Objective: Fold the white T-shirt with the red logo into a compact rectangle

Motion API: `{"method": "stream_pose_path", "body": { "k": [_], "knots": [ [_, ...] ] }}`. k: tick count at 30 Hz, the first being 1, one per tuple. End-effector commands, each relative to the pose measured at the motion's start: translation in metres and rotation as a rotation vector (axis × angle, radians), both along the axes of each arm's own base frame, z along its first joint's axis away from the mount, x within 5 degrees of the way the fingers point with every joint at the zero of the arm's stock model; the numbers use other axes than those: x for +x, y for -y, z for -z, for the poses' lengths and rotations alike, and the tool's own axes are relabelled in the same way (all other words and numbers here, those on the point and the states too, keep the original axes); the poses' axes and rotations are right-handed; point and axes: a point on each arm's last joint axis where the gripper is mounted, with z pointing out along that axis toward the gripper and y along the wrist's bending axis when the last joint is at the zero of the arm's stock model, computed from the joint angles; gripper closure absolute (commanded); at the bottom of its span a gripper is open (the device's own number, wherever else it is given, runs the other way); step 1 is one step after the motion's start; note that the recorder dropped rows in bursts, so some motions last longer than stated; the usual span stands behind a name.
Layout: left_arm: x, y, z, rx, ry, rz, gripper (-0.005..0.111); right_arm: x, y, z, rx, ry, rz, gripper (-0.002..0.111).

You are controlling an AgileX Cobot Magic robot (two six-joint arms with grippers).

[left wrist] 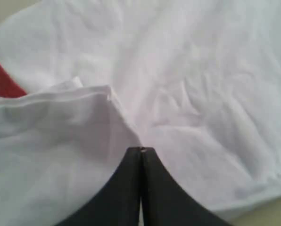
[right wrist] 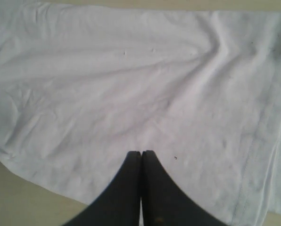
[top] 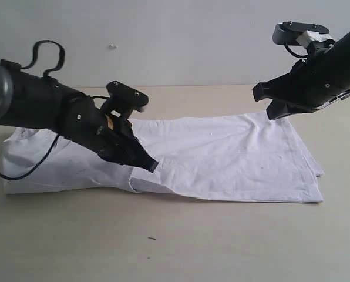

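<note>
White cotton fills the middle of a pale table (top: 163, 241): the white T-shirt (top: 222, 158) lies in a long band running left to right, flat on the right but rumpled and folded over on the left, already narrowed lengthwise by the look of it. From the room, the left gripper (top: 147, 164) sits low at the shirt's near edge, left of centre, jaws pressed together. The right gripper (top: 276, 111) hangs above the far right part of the cloth, clear of it, jaws also pressed together. In the left wrist view, the closed tips meet over the side edge of a folded flap (left wrist: 60, 99); nothing shows between them, so they seem to touch the cloth, not pinch it. A sliver of the red logo (left wrist: 4, 80) peeks out beside that flap. In the right wrist view, the closed tips hover over smooth, lightly creased fabric, with the stitched hem (right wrist: 268, 141) off to one side. To fold well from here, I would judge each gripper must open, take all layers at an edge, and lift evenly so the band does not skew.
</note>
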Motion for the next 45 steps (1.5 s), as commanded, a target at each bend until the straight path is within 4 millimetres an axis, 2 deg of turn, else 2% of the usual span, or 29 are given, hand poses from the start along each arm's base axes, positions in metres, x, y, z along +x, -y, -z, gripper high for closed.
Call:
{"method": "stream_pose_path", "body": {
  "k": [1, 6, 8, 12, 18, 21, 28, 31, 34, 41, 42, 43, 44, 45],
  "knots": [
    [0.017, 0.011, 0.016, 0.025, -0.034, 0.009, 0.107, 0.0, 0.001, -0.002, -0.001, 0.021, 0.002, 0.108],
    [0.025, 0.016, 0.036, 0.052, -0.059, 0.023, 0.107, 0.0, 0.001, -0.002, -0.001, 0.02, 0.002, 0.108],
    [0.027, 0.018, 0.038, 0.054, -0.056, 0.029, 0.107, -0.001, 0.001, -0.002, 0.0, 0.013, -0.001, 0.108],
    [0.031, 0.02, 0.033, 0.048, -0.038, 0.035, 0.107, -0.001, 0.0, -0.002, 0.001, 0.009, -0.003, 0.108],
    [0.036, 0.017, 0.004, 0.023, 0.046, 0.045, 0.107, 0.0, 0.001, -0.002, -0.002, 0.019, 0.001, 0.108],
    [0.04, 0.012, -0.001, 0.006, 0.065, 0.022, 0.107, 0.0, 0.001, 0.0, -0.003, 0.013, 0.001, 0.108],
    [0.043, 0.002, 0.042, 0.065, -0.039, 0.0, 0.107, 0.009, 0.001, 0.029, -0.003, -0.065, 0.003, 0.108],
    [0.042, 0.002, 0.042, 0.078, -0.046, 0.011, 0.107, 0.011, 0.001, 0.033, -0.011, -0.062, -0.001, 0.108],
    [0.042, 0.001, 0.027, 0.077, -0.025, 0.027, 0.107, 0.012, 0.001, 0.031, -0.011, -0.051, 0.0, 0.108],
    [0.04, -0.012, -0.034, 0.039, 0.04, -0.006, 0.106, 0.012, 0.001, 0.029, -0.009, -0.06, -0.01, 0.108],
    [0.041, -0.024, -0.05, 0.0, 0.033, -0.093, 0.098, 0.012, 0.001, 0.029, -0.007, -0.061, -0.009, 0.108],
    [0.042, -0.032, -0.056, -0.005, 0.026, -0.124, 0.09, 0.012, 0.001, 0.029, -0.007, -0.061, -0.009, 0.108],
    [0.043, -0.049, -0.064, 0.007, 0.0, -0.166, 0.072, 0.012, 0.001, 0.029, -0.007, -0.061, -0.009, 0.108],
    [0.044, -0.059, -0.068, 0.017, -0.017, -0.19, 0.062, 0.012, 0.001, 0.029, -0.007, -0.061, -0.009, 0.108]
  ]
}}
